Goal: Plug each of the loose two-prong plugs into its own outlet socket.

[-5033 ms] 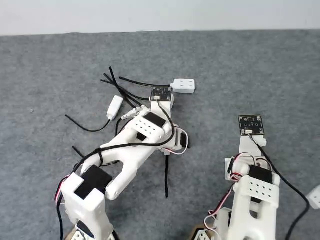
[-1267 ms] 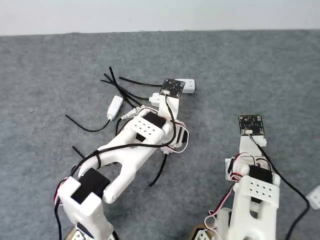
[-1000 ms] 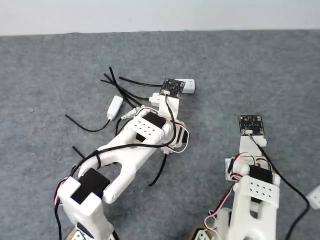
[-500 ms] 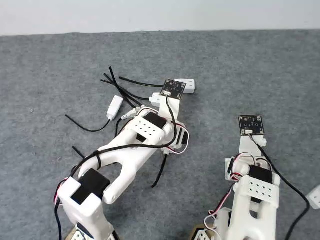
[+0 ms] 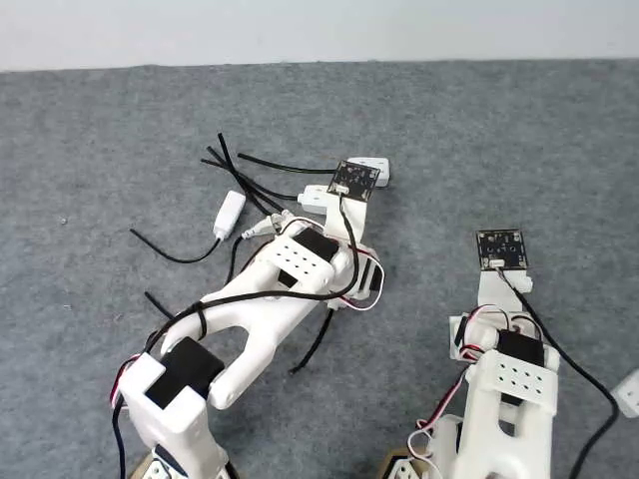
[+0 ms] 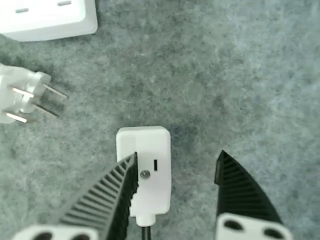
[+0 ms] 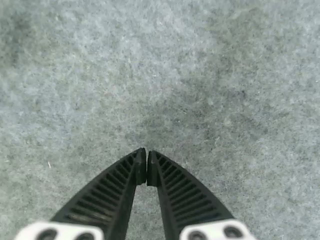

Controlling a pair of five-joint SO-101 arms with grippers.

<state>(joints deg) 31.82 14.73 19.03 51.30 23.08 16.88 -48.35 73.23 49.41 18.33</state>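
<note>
**Fuzzy grey felt desk (image 5: 519, 130), plug unplugged**

The left jaws gape, one ribbed black side against a boxy white corded socket (image 6: 145, 160). A white two-prong plug (image 6: 22, 97) lies near it, metal prongs bare. Well apart, the right jaws sit pressed closed above the felt

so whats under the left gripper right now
A white corded socket lies on the grey mat between the fingers of the open left gripper. One finger covers its edge.

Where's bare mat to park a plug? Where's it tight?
Bare: the mat right of the outlet block, beyond the right pincer; also the left edge, past the white plug. Crowded: the black cords by the left pincer.
</note>
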